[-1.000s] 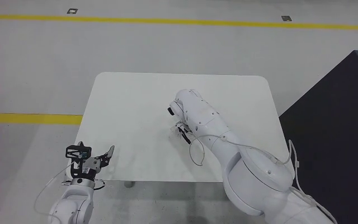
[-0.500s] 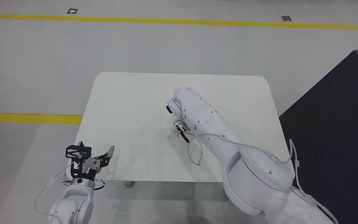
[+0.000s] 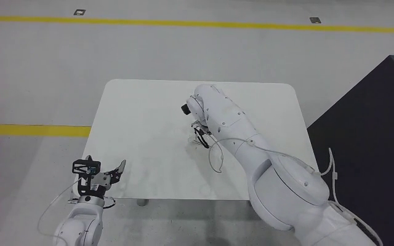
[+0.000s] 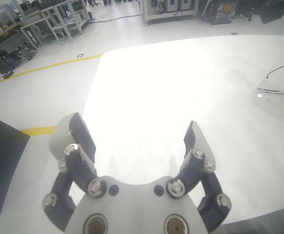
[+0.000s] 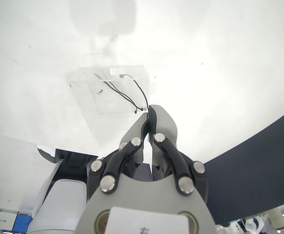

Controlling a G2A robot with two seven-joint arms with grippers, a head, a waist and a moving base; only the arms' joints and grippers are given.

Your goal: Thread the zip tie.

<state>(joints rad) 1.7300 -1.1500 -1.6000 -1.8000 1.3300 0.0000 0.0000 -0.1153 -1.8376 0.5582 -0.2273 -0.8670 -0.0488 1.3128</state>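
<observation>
**Top view.** The white table [image 3: 154,104] stands on a pale floor crossed by yellow lines [image 3: 184,23]. Two small dark square markers [image 3: 80,11] lie on the floor by the far line, too small to tell if they carry print. The left gripper [image 3: 117,169] hangs over the table's near left corner with its fingers spread. The right arm [image 3: 221,123] is bent over the middle of the table. Its wrist covers what lies below, and only some thin dark pieces show at its tip.

**Left wrist view.** The left gripper [image 4: 133,121] is wide apart with nothing between its ribbed pads [image 4: 83,135], above bare table [image 4: 155,77] near the left edge. Toward the middle of the table, well apart from this gripper, stands a clear box [image 4: 264,99] with black zip ties [image 4: 271,91] lying across it. Beyond the far left corner are a yellow line [image 4: 55,64], a floor marker [image 4: 80,55] and metal racks [image 4: 55,20].

**Right wrist view.** The right gripper [image 5: 148,109] is pinched together on one end of a black zip tie [image 5: 142,90]. The tie curves away from the fingertips over the clear box [image 5: 88,97], and its small square head [image 5: 121,76] is by the box's far wall. Two more zip ties [image 5: 121,94] lie slanted in the box, their ends just beside the closed fingertips. The box rests on the table [image 5: 199,44]. A white label [image 5: 144,218] on the gripper's base bears a dark mark that is cut off at the edge and cannot be read.
</observation>
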